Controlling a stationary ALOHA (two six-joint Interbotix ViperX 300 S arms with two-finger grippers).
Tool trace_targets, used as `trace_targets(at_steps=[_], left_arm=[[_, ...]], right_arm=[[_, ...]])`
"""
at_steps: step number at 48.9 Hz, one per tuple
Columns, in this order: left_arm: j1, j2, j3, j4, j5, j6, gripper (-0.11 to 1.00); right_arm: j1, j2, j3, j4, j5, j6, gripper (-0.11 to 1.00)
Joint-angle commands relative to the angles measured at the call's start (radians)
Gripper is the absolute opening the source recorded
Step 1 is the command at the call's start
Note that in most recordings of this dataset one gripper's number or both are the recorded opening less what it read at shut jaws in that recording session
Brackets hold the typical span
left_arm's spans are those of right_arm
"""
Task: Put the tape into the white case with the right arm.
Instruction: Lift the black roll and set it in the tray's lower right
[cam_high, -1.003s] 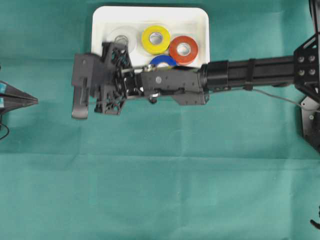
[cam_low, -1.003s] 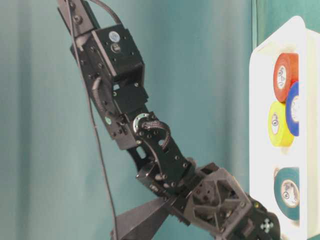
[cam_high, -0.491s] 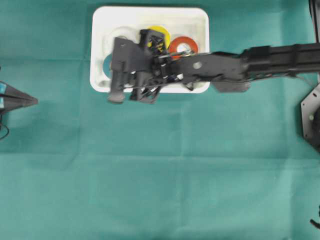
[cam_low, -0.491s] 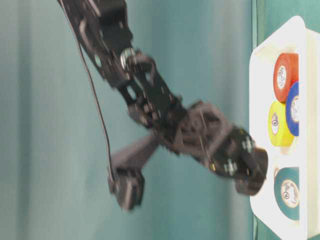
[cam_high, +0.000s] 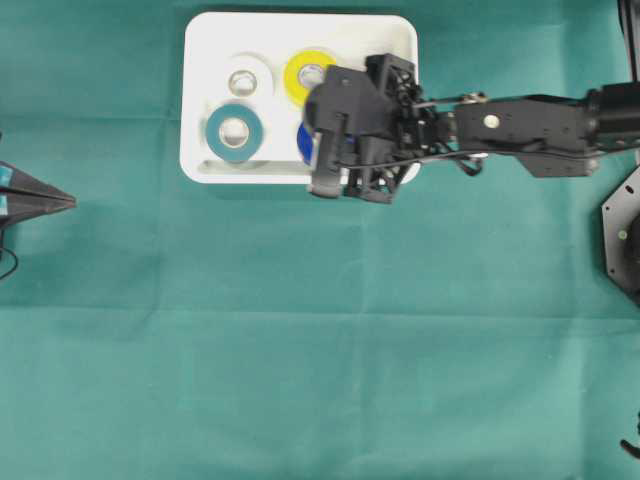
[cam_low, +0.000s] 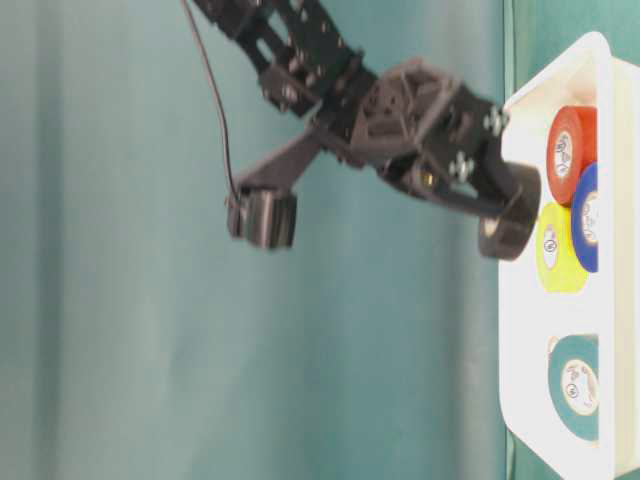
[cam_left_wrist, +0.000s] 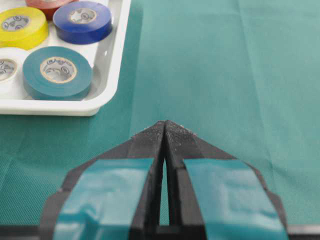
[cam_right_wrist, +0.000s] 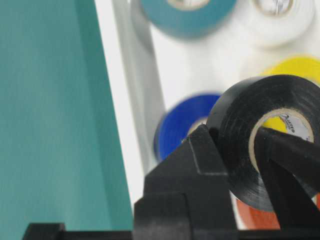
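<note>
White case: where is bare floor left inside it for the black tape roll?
Bare floor shows between the teal tape roll and the blue tape roll, and in the shallow white plastic case's far right corner past the yellow tape roll. The yellow and blue rolls and the red tape roll crowd together.

Plastic tray and vinyl-looking rolls on woven cloth.
You are looking at a glossy, smooth white case (cam_high: 300, 28), a matt green cloth (cam_high: 320, 350) showing creases, a black tape (cam_right_wrist: 260, 145) shining faintly, and matt black fingers (cam_left_wrist: 150, 145) looking grainy.
</note>
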Motion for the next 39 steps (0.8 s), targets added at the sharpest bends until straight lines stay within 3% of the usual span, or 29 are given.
trace_targets(at_steps=[1,12,28,33,39], left_arm=[[0.002,0.009,-0.014,-0.002,-0.009,0.002,0.00],[0.002,0.009,-0.012,-0.002,-0.011,0.002,0.00],[0.002,0.009,-0.014,-0.002,-0.011,0.002,0.00],[0.002,0.009,-0.014,-0.002,-0.011,0.002,0.00],[0.002,0.009,-0.014,-0.002,-0.011,0.002,0.00]], right_arm=[[-0.012,-0.061,0.021,-0.003,-0.017,0.000,0.02],[-0.017,-0.094,0.094,-0.005,-0.057,-0.012,0.02],[-0.023,-0.094,0.110,-0.009,-0.075,-0.017,0.02],[-0.023,-0.094,0.115,-0.041,-0.071,-0.017,0.18],[-0.023,-0.094,0.123,-0.061,-0.069,-0.014,0.54]])
